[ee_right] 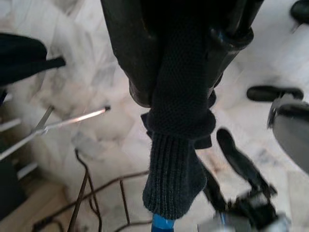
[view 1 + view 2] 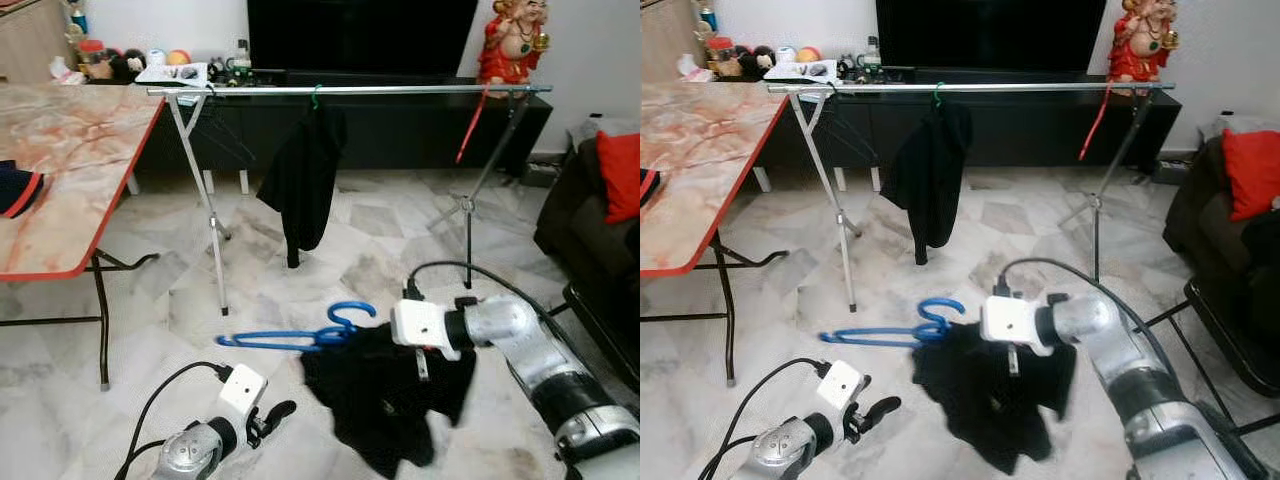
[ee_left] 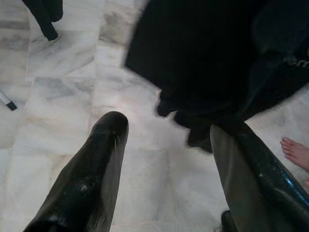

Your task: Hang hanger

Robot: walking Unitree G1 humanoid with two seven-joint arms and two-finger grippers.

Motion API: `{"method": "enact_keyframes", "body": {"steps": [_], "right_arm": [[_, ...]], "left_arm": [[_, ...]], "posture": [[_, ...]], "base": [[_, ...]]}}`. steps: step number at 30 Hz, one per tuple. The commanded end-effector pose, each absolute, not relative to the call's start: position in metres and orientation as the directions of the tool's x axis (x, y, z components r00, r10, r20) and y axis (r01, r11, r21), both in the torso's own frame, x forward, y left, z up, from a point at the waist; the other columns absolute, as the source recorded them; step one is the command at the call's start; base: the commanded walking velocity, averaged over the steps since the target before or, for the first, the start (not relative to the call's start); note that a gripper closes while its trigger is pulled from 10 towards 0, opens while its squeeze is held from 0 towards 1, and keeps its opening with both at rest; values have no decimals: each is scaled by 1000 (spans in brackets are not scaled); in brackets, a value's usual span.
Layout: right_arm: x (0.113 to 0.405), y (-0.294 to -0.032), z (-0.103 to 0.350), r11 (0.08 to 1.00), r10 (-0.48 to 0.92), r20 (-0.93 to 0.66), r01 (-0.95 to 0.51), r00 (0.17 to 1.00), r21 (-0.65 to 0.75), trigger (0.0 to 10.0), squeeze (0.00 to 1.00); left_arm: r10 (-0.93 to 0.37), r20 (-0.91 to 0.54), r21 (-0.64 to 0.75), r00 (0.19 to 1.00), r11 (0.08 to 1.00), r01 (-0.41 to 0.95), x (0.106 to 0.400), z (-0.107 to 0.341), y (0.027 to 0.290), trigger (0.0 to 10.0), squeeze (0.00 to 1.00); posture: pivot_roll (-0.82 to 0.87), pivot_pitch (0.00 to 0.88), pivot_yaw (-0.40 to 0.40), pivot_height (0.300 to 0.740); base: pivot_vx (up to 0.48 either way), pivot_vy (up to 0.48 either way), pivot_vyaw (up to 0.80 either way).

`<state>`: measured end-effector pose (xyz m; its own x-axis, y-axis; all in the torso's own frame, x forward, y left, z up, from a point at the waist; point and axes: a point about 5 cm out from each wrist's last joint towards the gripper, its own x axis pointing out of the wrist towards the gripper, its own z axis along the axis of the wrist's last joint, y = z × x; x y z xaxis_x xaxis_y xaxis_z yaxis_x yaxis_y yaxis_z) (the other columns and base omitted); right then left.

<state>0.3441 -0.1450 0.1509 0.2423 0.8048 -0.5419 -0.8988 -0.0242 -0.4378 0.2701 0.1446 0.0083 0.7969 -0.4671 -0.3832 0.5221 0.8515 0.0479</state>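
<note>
White-and-grey marble floor tiles (image 2: 380, 225) spread under a long silver metal clothes rail (image 2: 350, 90) on folding legs, which stands in front of a low black TV cabinet (image 2: 400, 125). From the middle of that rail a black garment on a green hook (image 2: 300, 175) hangs down, and a thin red hanger (image 2: 472, 125) dangles nearer the rail's far right end. Well below the rail and closer to the robot, the right gripper (image 1: 178, 72) is clamped on a dark knitted black garment (image 2: 385, 400); in the right wrist view the knit fabric is pinched tight between the two black fingers (image 1: 130, 58), with a ribbed cuff drooping beneath them. A blue plastic hanger (image 2: 300, 335) carries this garment, its hook pointing up towards the rail and its free arm sticking out to the left, while the cloth sags toward the tiles. The left gripper (image 3: 166, 140) sits low, down and left of the blue hanger, its fingers spread wide with nothing between them, pointing at the hanging black cloth. Left of the rail stands a marble-patterned table with a red edge (image 2: 70, 160). A person's bare foot (image 3: 297, 152) rests on the tiles near the left gripper.
</note>
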Motion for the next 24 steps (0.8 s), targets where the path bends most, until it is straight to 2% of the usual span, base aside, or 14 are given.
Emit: {"method": "enact_keyframes", "body": {"steps": [1, 24], "right_arm": [[348, -141, 170, -11, 840, -482, -880, 250, -475, 0, 0], [340, -122, 184, -96, 873, -462, -875, 155, -475, 0, 0]], "left_arm": [[-467, -385, 54, 796, 849, 525, 271, 7, 141, 10000, 0], [-493, -369, 48, 787, 836, 547, 279, 8, 130, 10000, 0]], "posture": [[123, 59, -66, 740], [132, 56, -75, 740]], "base": [[0, 0, 0], [0, 0, 0]]}}
